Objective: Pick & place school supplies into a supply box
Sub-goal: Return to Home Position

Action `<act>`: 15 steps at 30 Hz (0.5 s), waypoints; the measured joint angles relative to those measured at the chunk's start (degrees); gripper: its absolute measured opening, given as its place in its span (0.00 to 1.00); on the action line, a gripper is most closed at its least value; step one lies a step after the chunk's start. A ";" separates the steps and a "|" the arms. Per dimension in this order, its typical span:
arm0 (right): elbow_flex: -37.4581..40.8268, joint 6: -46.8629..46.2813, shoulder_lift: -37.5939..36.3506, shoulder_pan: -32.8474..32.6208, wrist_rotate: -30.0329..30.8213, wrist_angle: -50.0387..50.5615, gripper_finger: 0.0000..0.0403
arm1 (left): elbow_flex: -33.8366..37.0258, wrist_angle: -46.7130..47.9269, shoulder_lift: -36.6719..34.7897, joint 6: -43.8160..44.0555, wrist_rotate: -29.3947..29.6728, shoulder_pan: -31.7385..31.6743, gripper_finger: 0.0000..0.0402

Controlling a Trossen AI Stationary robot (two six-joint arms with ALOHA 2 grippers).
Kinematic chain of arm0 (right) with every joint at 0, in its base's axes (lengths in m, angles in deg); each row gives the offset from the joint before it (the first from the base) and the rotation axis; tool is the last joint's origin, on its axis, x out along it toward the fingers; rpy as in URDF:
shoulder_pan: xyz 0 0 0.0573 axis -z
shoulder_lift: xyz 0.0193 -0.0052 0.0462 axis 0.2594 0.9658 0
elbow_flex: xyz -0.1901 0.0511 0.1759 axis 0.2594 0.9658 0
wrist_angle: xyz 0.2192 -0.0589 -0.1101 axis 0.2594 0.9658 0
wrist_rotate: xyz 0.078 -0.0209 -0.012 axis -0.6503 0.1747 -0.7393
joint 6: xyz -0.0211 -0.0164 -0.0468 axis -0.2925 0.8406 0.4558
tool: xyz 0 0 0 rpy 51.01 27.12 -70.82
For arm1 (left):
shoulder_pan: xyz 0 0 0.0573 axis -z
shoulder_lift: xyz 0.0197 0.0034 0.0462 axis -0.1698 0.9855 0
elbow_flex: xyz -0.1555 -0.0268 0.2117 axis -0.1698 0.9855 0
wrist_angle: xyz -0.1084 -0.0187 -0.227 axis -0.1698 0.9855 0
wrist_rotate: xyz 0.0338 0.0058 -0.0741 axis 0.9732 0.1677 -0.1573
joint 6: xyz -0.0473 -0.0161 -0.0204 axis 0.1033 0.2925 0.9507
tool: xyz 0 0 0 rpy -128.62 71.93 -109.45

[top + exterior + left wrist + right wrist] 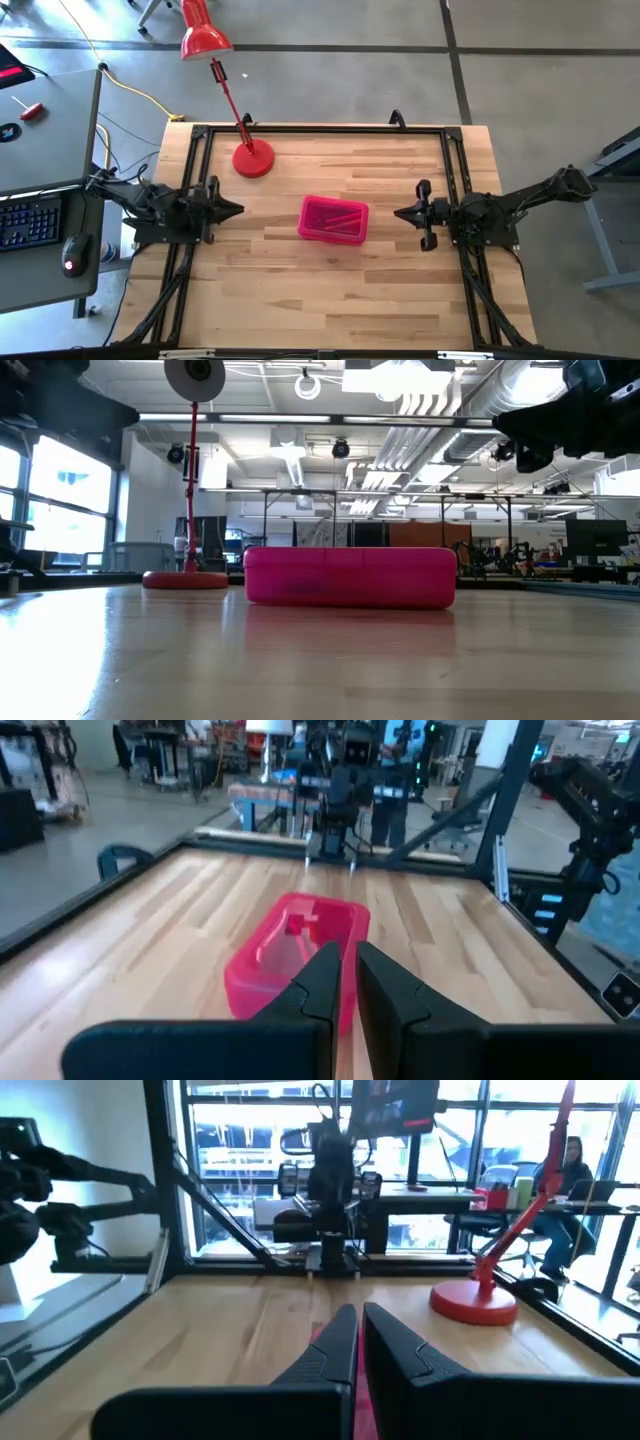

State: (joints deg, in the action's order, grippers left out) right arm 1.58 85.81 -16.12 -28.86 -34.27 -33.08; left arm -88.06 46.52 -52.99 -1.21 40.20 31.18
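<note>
The pink supply box (333,219) lies flat on the middle of the wooden table, open, with no lid over it. Thin pink-red sticks lie in it; I cannot tell which school supplies they are. No supplies lie loose on the table. My left gripper (235,209) hangs level near the table's left edge, pointing at the box (290,955). Its fingers (348,960) are a narrow slit apart, with nothing between them. My right gripper (400,213) hangs level near the right edge, shut (359,1320) and empty, pointing at the box.
A red desk lamp stands with its round base (252,160) behind the box toward the far left, and its head (205,38) leans out past the far edge. A black frame (320,130) runs along the table's edges. Bare wood surrounds the box.
</note>
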 joint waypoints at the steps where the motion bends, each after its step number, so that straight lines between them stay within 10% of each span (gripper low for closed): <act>1: -0.15 -0.01 -0.13 0.06 -0.04 0.33 0.00 | 0.25 0.07 0.02 0.51 -0.02 -0.02 0.17; 15: -0.01 -13.68 -0.24 0.05 6.91 -0.73 0.00 | 7.74 -10.19 0.10 0.81 -4.44 -0.01 0.17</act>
State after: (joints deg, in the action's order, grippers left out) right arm 1.57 72.13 -16.37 -28.82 -27.36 -33.81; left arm -80.32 36.33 -52.89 -0.40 35.75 31.17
